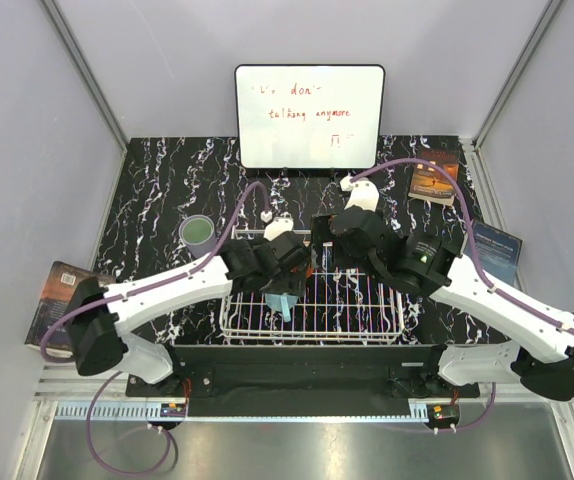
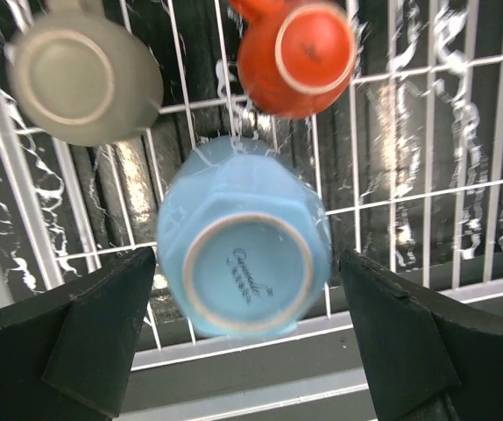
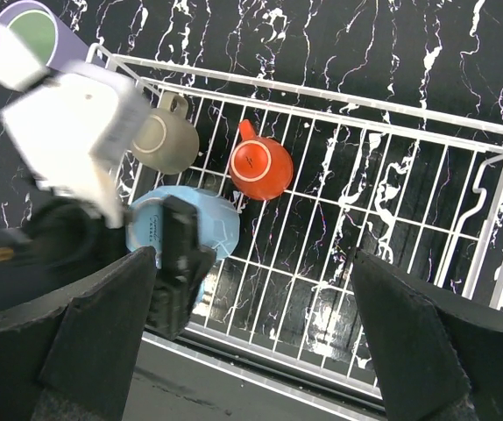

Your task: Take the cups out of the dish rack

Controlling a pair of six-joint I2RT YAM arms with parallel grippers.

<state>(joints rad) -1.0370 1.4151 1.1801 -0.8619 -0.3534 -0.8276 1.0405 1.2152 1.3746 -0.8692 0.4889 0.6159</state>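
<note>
My left gripper (image 2: 247, 267) hangs wide open astride the light blue mug (image 2: 243, 241). The mug sits upside down in the dish rack (image 2: 260, 342), at the lower centre of the left wrist view, and neither finger seems to touch it. To grip well, I judge I should sink past the base ring, centre on the body, and close gently, clear of the red-orange cup (image 2: 300, 57) just above. My right gripper (image 3: 253, 263) hovers wide and empty over the rack.

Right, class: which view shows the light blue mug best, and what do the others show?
Left wrist view: the light blue mug fills the centre, upside down, base visible. In the right wrist view the left gripper hides part of it; the top view shows only a sliver.
</note>
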